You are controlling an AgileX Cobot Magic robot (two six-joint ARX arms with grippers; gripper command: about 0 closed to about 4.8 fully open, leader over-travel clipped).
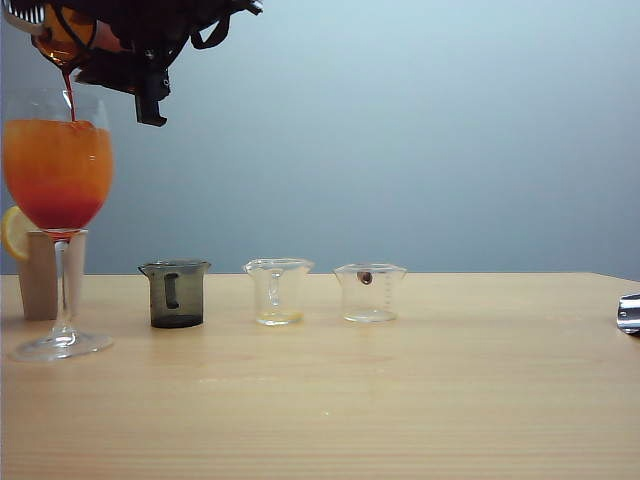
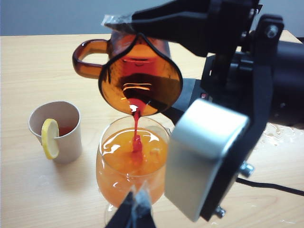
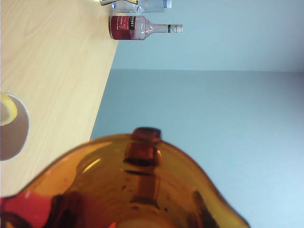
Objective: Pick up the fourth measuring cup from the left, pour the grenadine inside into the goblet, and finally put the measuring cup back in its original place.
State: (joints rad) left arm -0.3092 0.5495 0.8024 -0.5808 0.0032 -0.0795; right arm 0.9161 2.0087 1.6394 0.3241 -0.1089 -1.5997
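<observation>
Amber measuring cup (image 2: 140,76) hung tipped hard over, spout down, directly above the goblet (image 1: 57,190) at the far left of the table (image 1: 400,400). A thin red stream of grenadine (image 2: 137,130) ran from its lip into the orange drink. I noted the goblet's contents graded from orange at the top to deep red at the bottom of the bowl. The cup's handle (image 2: 86,58) stuck out sideways, clear of the glass.

Right gripper (image 2: 142,23) had reached across to the left side and held the cup from the side, its dark fingers (image 2: 190,21) clamped on the cup's wall, about half open around it. From the right wrist view I saw only the cup's amber inside (image 3: 137,190) with red pooled at one edge; the fingers themselves did not show there.

Left gripper (image 2: 135,211) sat just near of the goblet, only its tips in view at the edge of the left wrist picture; they were shut on nothing.

Just left of the goblet stood a paper cup (image 2: 57,130) with a lemon slice (image 2: 50,137) on its rim. To the right, in a row: a smoky grey cup (image 1: 175,293), then two clear cups (image 1: 278,290) (image 1: 370,291). A bottle with red liquid (image 3: 137,27) stood at the table's far edge.
</observation>
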